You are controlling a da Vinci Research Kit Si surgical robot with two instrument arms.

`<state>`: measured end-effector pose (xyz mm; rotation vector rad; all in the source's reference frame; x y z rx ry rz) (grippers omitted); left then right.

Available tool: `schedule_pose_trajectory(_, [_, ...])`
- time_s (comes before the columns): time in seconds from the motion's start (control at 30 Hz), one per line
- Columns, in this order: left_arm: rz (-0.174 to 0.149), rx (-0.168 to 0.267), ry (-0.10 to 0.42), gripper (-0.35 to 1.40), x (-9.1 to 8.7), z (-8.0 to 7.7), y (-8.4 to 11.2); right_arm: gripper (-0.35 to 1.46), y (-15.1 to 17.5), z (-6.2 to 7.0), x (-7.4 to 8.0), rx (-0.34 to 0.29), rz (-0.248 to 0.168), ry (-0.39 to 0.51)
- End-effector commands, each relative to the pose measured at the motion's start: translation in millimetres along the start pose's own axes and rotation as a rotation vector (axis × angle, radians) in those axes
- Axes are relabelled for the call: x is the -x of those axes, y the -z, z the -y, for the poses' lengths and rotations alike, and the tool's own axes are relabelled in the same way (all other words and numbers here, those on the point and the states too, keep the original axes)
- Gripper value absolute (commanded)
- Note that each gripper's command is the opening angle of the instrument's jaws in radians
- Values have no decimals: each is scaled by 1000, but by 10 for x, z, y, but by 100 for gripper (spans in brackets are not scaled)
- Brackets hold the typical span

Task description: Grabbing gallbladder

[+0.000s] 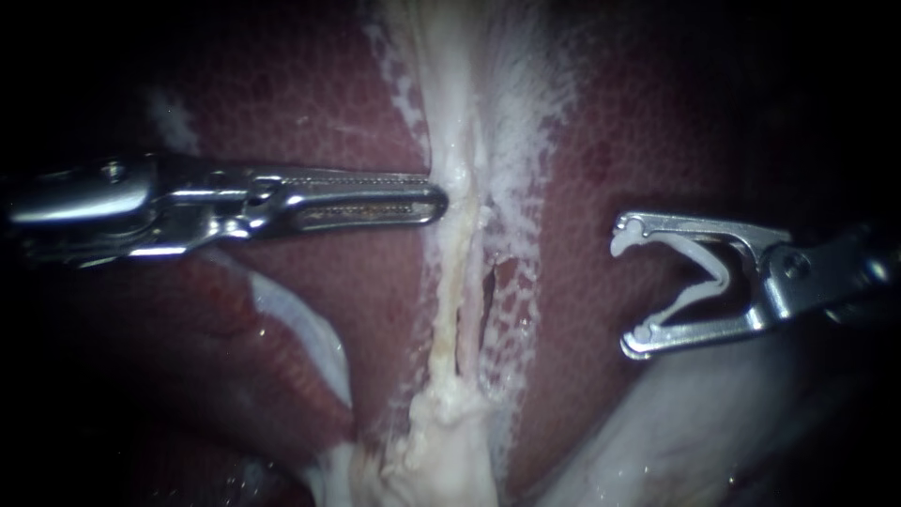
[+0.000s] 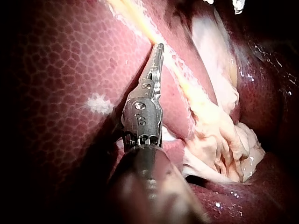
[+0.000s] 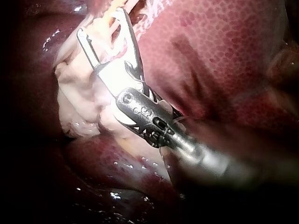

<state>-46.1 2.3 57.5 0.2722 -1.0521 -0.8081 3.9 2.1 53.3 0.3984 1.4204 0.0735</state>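
A pale, whitish strip of tissue [image 1: 460, 235] runs down between two dark red lobes of the liver [image 1: 310, 103]. It ends in a crumpled white lump [image 1: 441, 451]. A smooth pale mass [image 1: 694, 432] at the lower right may be the gallbladder; I cannot tell for sure. My left instrument [image 1: 439, 199] lies level, its long toothed jaws shut, the tip touching the strip's left edge. Its jaws look shut in the left wrist view [image 2: 159, 49] too. My right instrument [image 1: 627, 286] hangs right of the strip with its jaws open and a white clip [image 1: 699, 268] seated inside them; the gap faces the strip.
A pale fold [image 1: 300, 324] edges the liver lobe under my left instrument. In the right wrist view the open jaws [image 3: 100, 22] hover over crumpled white tissue [image 3: 81, 100], with the liver [image 3: 224, 42] beside them. A narrow slit [image 1: 488, 291] shows in the strip.
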Motion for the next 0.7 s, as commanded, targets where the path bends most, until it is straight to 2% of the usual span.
schedule_pose_trajectory(0.03, [0,-1,2,-35,0,1,1,59,0,0,0,0,0,0])
schedule_pose_trajectory(0.7, [-6,-2,4,-35,0,3,4,59,0,0,0,0,0,0])
